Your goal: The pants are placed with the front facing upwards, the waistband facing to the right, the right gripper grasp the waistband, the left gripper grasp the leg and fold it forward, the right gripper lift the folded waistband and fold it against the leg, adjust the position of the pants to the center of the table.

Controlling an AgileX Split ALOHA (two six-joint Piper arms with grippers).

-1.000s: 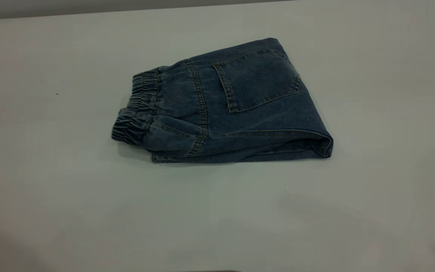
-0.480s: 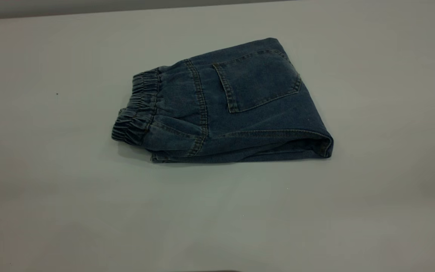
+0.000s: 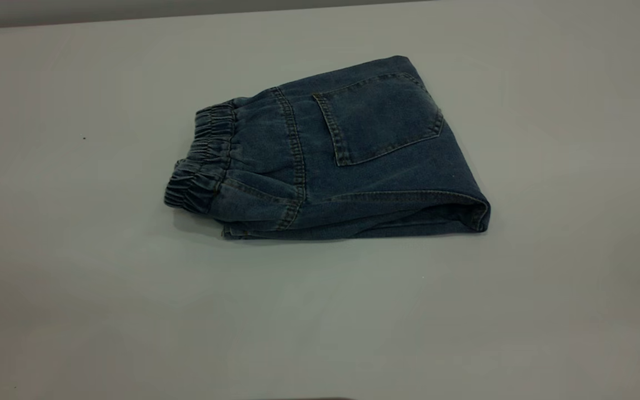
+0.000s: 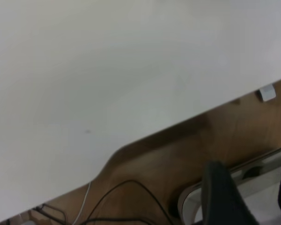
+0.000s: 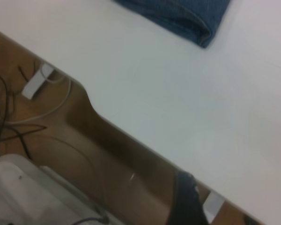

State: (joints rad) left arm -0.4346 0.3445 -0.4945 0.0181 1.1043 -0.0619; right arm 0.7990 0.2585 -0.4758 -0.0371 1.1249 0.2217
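Note:
The pants (image 3: 353, 161) lie folded into a compact bundle on the white table (image 3: 75, 289), a back pocket facing up. Their ruffled waistband (image 3: 200, 161) points to the left of the exterior view. Neither gripper shows in that view. In the left wrist view, my left gripper (image 4: 253, 199) hangs off the table (image 4: 107, 70) edge, over the floor, open and holding nothing. My right gripper (image 5: 218, 213) also sits beyond the table (image 5: 187, 103) edge, open and empty, with a folded corner of the pants (image 5: 187, 16) far from it.
Past the table's near edge are brown floor, black cables (image 4: 126, 185) and a white power strip (image 5: 35, 84). A white rounded base (image 5: 23, 197) stands below the right gripper. A curved notch cuts into the table edge in both wrist views.
Faint shadows over the near part of the table in the exterior view have faded away. The pants have not moved.

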